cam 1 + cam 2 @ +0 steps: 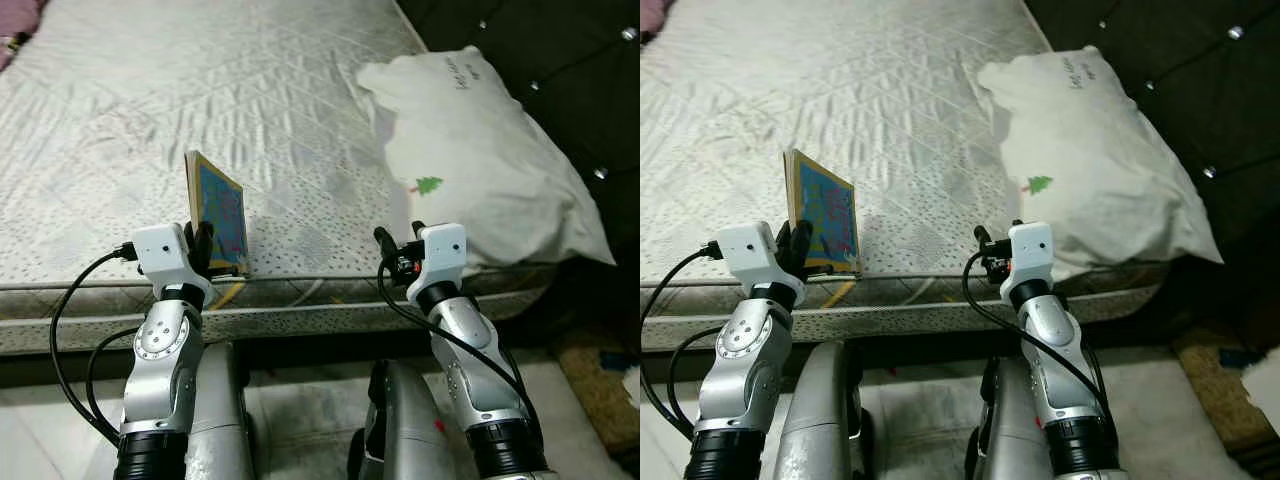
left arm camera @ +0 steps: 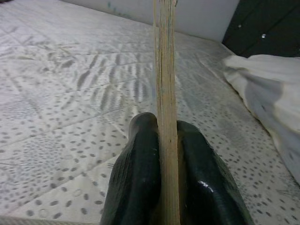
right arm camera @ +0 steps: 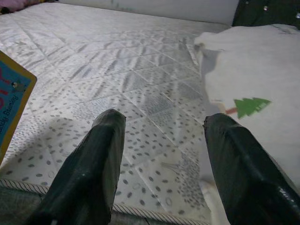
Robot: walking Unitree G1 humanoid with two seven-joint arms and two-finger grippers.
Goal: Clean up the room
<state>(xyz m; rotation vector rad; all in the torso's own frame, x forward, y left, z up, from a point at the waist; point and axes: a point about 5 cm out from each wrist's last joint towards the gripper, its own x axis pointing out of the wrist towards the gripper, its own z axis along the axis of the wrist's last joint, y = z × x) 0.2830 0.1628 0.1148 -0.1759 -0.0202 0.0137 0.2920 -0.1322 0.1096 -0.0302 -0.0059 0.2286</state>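
A thin picture book (image 1: 220,213) with a blue cover and yellow border stands on edge over the near edge of the mattress (image 1: 200,90). My left gripper (image 1: 203,245) is shut on its lower edge; in the left wrist view both black fingers (image 2: 136,187) press against the book's page edge (image 2: 166,93). My right gripper (image 3: 161,140) is open above the mattress's near edge, beside the white pillow (image 1: 480,160), with nothing between its fingers (image 3: 89,173). A corner of the book (image 3: 11,98) shows in the right wrist view.
The white pillow with a small green tree print (image 1: 428,185) lies at the mattress's right side against a dark tufted headboard (image 1: 560,50). A pink cloth (image 1: 15,25) sits at the far left corner. Pale floor (image 1: 300,400) lies below, with a brown rug (image 1: 600,380) at the right.
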